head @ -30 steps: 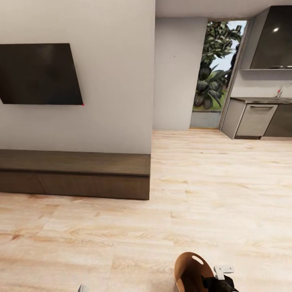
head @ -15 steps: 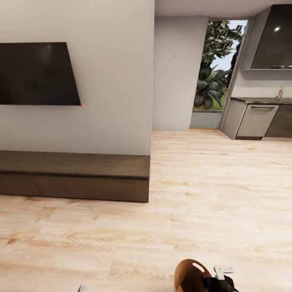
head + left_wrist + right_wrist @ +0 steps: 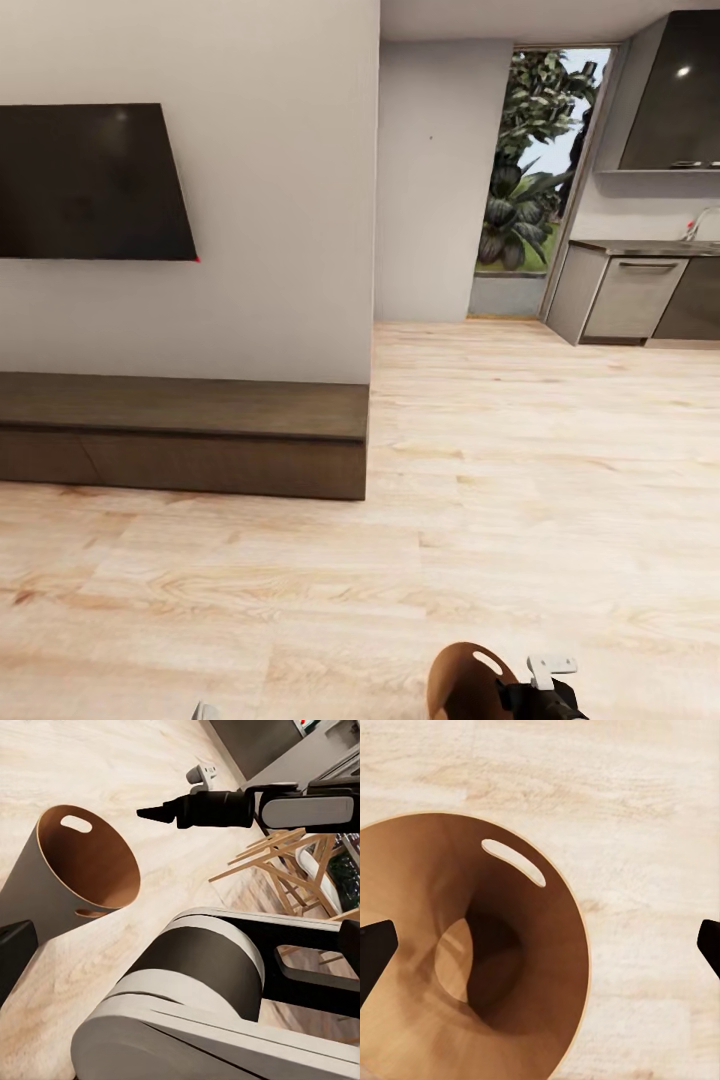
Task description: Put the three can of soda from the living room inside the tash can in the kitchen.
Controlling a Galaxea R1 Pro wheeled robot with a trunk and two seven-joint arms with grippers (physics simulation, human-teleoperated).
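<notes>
The tash can (image 3: 462,682) is at the bottom edge of the head view, grey outside and glossy brown inside, with a slot near its rim. My right gripper (image 3: 536,694) hovers just right of its rim, open and holding nothing. The right wrist view looks straight down into the bin (image 3: 510,975) between the widely spread black fingertips (image 3: 373,945). In the left wrist view the bin (image 3: 41,881) lies beside the robot's base, with the right gripper (image 3: 161,814) above it. My left gripper (image 3: 180,949) is open too. The cans of soda are out of view.
A low dark wood bench (image 3: 190,430) runs under a wall-mounted TV (image 3: 90,180) at left. Past the wall corner (image 3: 376,200), light plank floor leads to kitchen cabinets (image 3: 635,295) and a glass door (image 3: 530,170). Wooden chairs (image 3: 285,862) stand behind the robot.
The whole head view has shifted slightly, so the camera has moved. The bin sits a little lower in that view, while the right gripper keeps its place.
</notes>
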